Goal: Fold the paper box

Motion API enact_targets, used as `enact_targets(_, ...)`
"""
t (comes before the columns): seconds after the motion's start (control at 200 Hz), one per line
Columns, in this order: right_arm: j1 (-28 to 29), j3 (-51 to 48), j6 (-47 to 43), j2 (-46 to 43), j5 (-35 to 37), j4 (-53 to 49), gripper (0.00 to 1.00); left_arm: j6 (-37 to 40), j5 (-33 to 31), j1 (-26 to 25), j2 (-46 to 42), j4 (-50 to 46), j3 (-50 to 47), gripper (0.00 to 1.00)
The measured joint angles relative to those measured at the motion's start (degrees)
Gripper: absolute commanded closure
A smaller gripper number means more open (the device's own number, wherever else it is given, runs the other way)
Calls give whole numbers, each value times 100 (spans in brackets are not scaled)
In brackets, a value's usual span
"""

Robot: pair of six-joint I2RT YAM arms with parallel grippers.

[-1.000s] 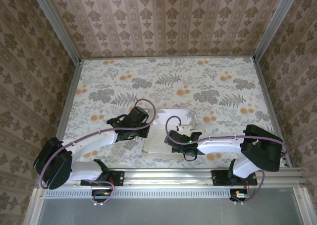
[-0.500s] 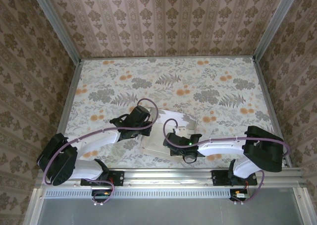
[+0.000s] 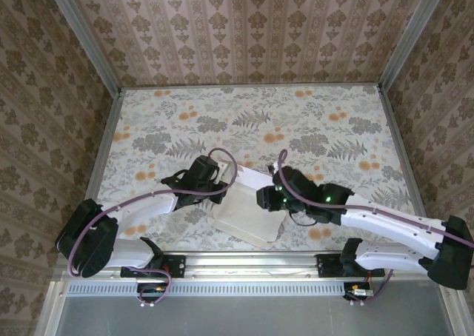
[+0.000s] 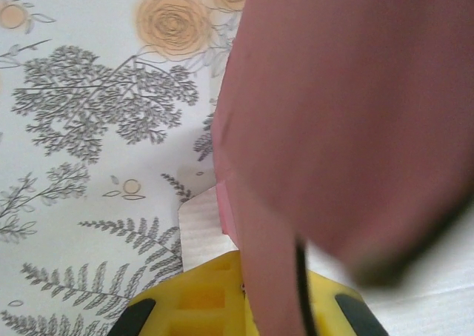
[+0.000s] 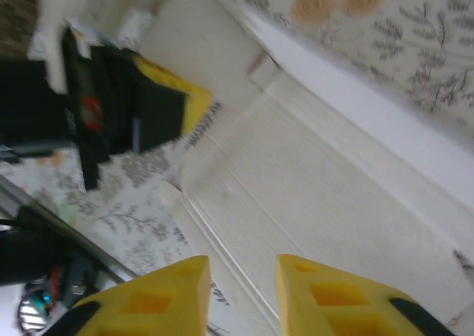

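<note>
The paper box (image 3: 248,216) lies partly folded near the table's front centre, with its whitish inner face up. My left gripper (image 3: 214,182) is shut on the box's left wall. In the left wrist view that pink wall (image 4: 348,114) rises between the yellow fingers (image 4: 200,295), and the gripper (image 4: 266,277) is clamped on it. My right gripper (image 3: 266,197) hovers over the box's right part. In the right wrist view it (image 5: 241,280) stands open above the whitish panel (image 5: 311,188) with nothing between its fingers. The left gripper (image 5: 159,103) shows at that view's upper left.
The floral tablecloth (image 3: 311,121) spreads out behind and beside the box. A metal rail (image 3: 252,262) with both arm bases runs along the near edge. Patterned walls (image 3: 252,32) enclose the back and sides.
The right gripper has opened and let go of the box. It moved up as its arm swung outward. The box turned slightly, and the left gripper kept its hold.
</note>
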Motion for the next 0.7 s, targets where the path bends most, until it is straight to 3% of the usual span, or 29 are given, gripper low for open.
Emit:
enact_targets(0.185, -890, 927, -769, 70, -490, -566, 53, 400, 356, 83, 35, 98, -17, 100)
enact_targets(0.345, -1493, 1569, -1335, 686, -789, -868, 46, 636, 549, 109, 142, 210, -17, 100)
enact_targets(0.7, -1574, 2258, -2553, 2133, -1388, -1287, 43, 872, 758, 109, 380, 396, 72, 98)
